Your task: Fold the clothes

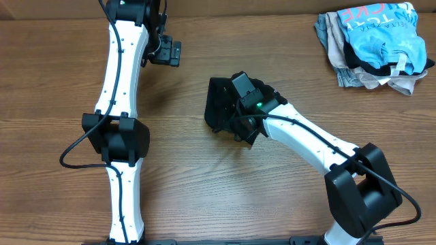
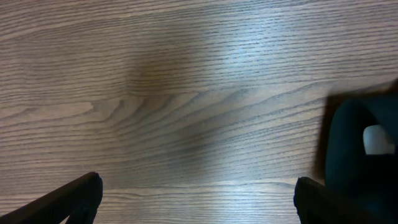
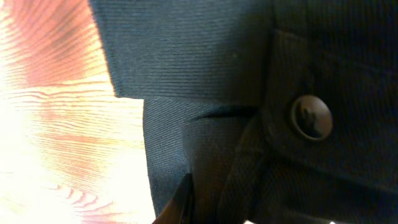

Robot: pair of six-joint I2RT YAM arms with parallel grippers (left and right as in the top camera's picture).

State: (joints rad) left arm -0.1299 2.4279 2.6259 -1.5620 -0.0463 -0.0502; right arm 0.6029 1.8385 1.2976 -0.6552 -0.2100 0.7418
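One black garment (image 1: 219, 109) lies bunched mid-table (image 1: 204, 190), with the right gripper (image 1: 235, 102) pinched shut on its fabric. The left gripper (image 1: 166, 53) hangs spread wide. One mixed clothes heap (image 1: 375, 44) sits well apart.

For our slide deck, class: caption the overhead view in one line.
Right gripper shut on the bunched black shirt mid-table; left gripper open; garment pile top right.

Clamps right gripper (image 1: 231, 116) shut, seemingly on black T-shirt (image 1: 216, 102); holds left gripper (image 1: 169, 52) spread wide, well left of it.
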